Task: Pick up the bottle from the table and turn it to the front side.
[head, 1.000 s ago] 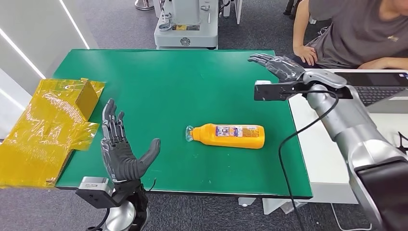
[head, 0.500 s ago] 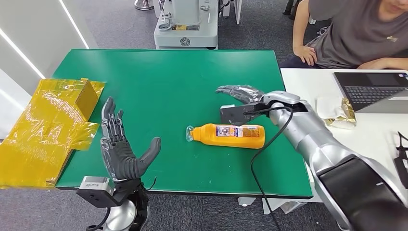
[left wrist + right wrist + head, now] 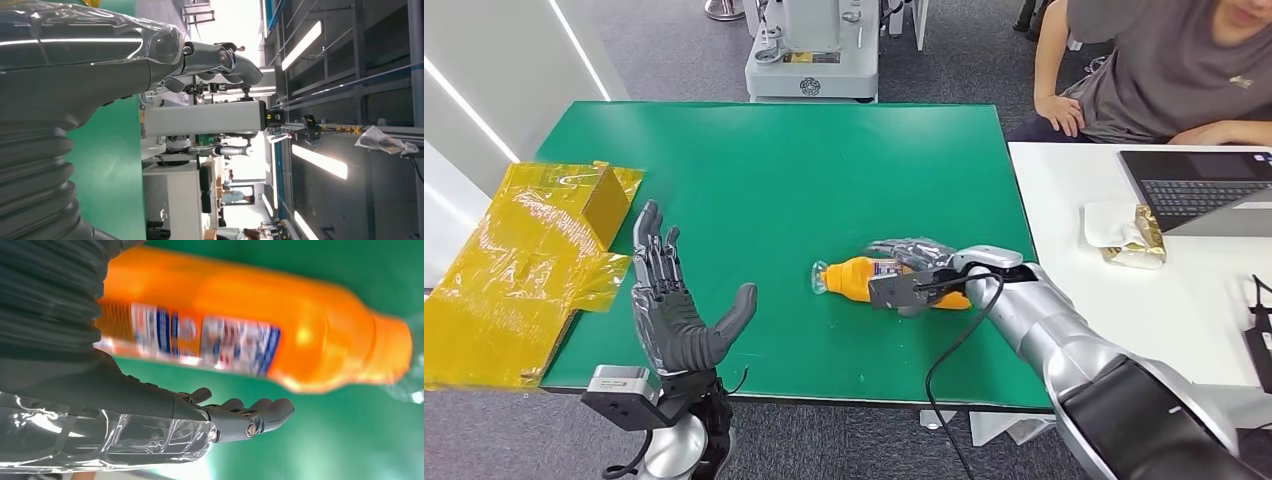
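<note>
Orange bottle [image 3: 854, 276] lying on its side on the green desk [image 3: 764, 170], clear cap pointing toward the left hand [image 3: 679, 322]. Right hand [image 3: 914, 262] down over the bottle's label end, fingers [image 3: 250, 415] extended alongside the body, not visibly closed around it. Left hand raised near the desk's front edge, fingers spread, holding nothing. Yellow wrapping [image 3: 519, 265] at far left.
</note>
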